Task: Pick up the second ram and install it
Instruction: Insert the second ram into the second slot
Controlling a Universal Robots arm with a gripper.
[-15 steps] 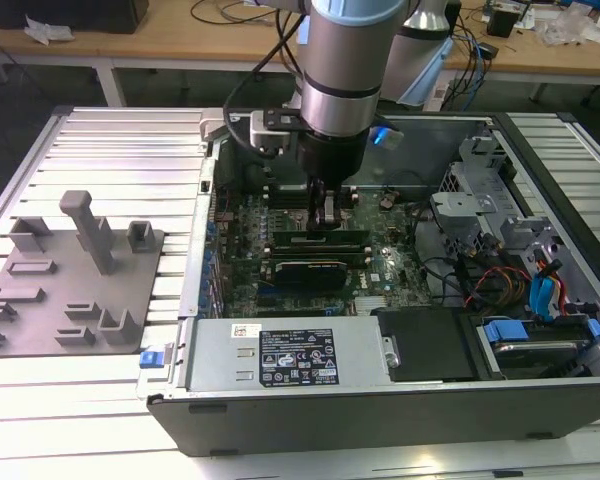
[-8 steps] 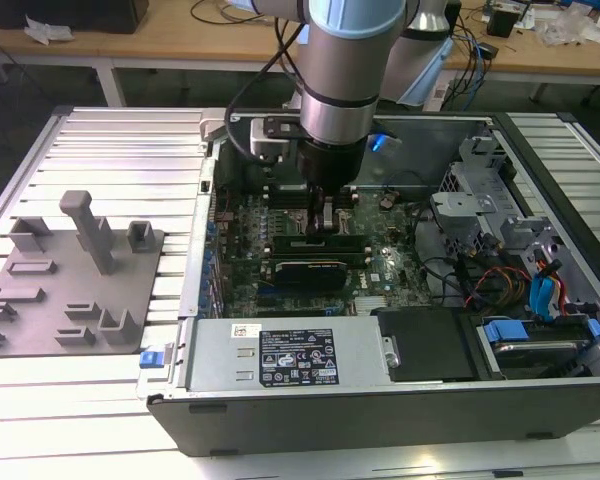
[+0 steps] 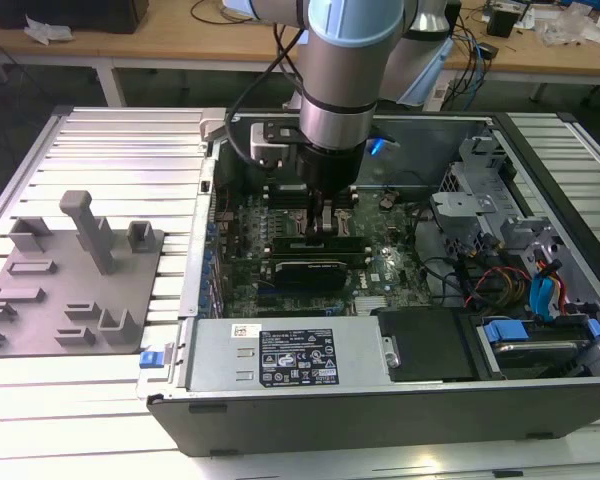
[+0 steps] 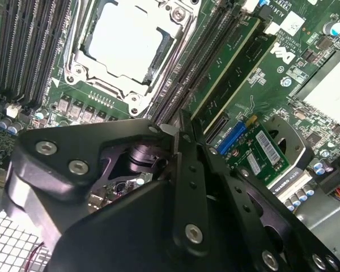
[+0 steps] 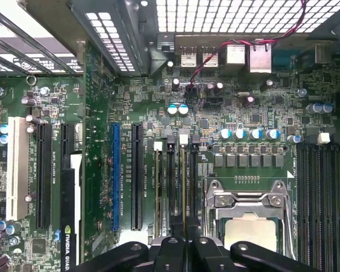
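The gripper (image 3: 323,233) reaches down inside the open computer case (image 3: 400,425), fingers (image 4: 187,170) pressed together. Their tips sit at the middle of the second ram (image 4: 229,59), which stands in its slot a few slots from the processor plate (image 4: 124,42).

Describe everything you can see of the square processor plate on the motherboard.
The processor plate is a square, silver, metal-looking frame around a pale, flat centre, with screws at its corners. It lies flat on the green motherboard. Rows of dark memory slots run along two opposite sides of it. Its visible surface is bare.
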